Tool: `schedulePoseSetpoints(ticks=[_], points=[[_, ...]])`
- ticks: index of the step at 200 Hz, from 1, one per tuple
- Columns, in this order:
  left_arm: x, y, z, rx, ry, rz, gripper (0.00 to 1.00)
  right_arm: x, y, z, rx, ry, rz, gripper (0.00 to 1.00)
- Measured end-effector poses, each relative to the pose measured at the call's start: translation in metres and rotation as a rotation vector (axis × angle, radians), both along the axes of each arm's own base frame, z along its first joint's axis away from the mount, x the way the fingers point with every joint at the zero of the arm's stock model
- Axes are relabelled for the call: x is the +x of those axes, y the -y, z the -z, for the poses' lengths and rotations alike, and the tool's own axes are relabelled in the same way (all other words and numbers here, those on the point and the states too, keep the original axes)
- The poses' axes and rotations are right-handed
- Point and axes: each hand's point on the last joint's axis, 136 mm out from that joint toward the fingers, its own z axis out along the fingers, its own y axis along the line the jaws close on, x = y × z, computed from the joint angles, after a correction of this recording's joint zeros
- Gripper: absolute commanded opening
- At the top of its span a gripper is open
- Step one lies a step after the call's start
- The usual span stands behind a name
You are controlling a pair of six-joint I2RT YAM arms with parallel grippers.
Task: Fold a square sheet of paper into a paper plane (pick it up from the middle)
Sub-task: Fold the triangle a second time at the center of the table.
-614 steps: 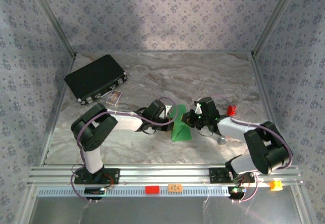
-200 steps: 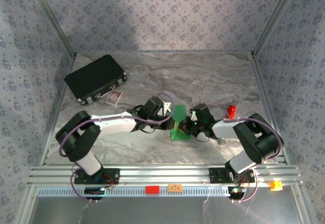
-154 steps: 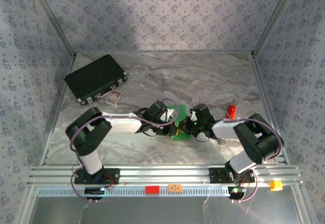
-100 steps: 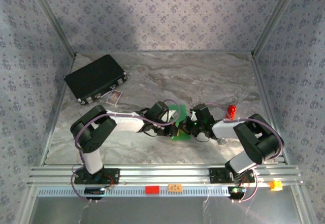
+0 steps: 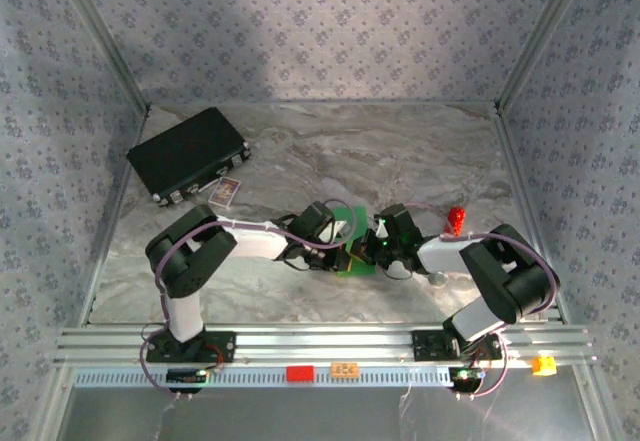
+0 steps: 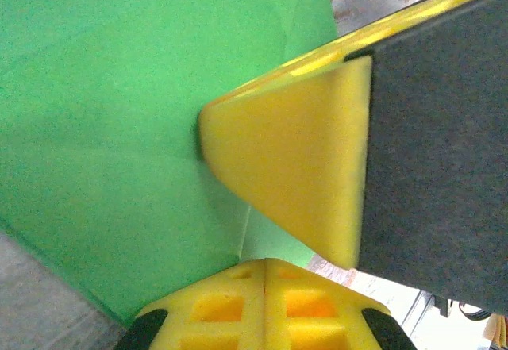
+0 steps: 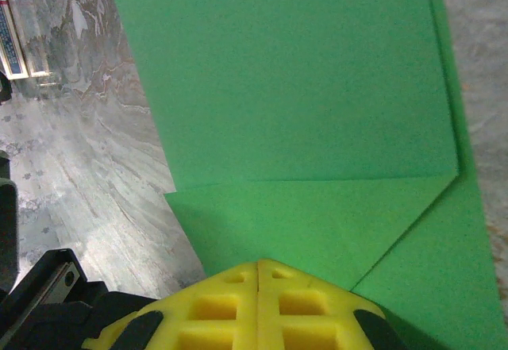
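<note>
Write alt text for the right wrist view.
The right gripper, shut and yellow-tipped, sits at the bottom of the picture over the near edge of the folded bright-green sheet of paper, which shows a horizontal fold edge and a diagonal one. The grey marbled table lies to the left.

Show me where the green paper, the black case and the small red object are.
green paper point(image 7: 302, 88): right wrist view, on the flat panel above the crease.
black case point(image 5: 187, 151): top external view, middle of its lid.
small red object point(image 5: 456, 218): top external view, its centre.
</note>
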Motion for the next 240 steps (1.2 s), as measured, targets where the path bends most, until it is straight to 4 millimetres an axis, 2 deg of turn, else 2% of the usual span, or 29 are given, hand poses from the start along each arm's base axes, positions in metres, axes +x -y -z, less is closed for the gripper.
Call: schedulePoseSetpoints(ticks=[143,183,198,240], points=[[-0.014,-0.019,0.002,0.006,-0.010,-0.008,0.01,-0.002,0.001,0.000,0.000,0.001,0.001,0.00],[-0.019,-0.021,-0.014,-0.017,0.028,-0.006,0.01,-0.002,0.001,0.000,0.000,0.001,0.000,0.00],[-0.016,-0.019,-0.022,-0.035,0.047,-0.009,0.01,-0.002,0.001,0.000,0.000,0.001,0.000,0.00],[-0.003,-0.008,-0.026,-0.036,0.076,-0.017,0.00,-0.002,0.001,0.000,0.000,0.001,0.000,0.00]])
